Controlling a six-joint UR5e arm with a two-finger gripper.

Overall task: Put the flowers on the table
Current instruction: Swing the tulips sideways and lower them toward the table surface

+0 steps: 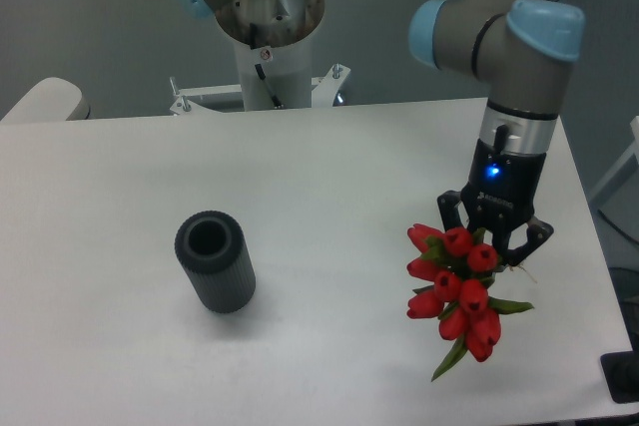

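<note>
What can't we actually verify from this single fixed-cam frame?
- Stems of the flowers: hidden behind the blooms and the gripper, so the grasp point is not visible.
- Whether the flowers touch the table: one high view, height unclear.
- Inside of the vase: only a dark opening shows.
- Arm base and upper links: cut off by the top edge.

Grey wall [90,17] (plain, dim) behind
</note>
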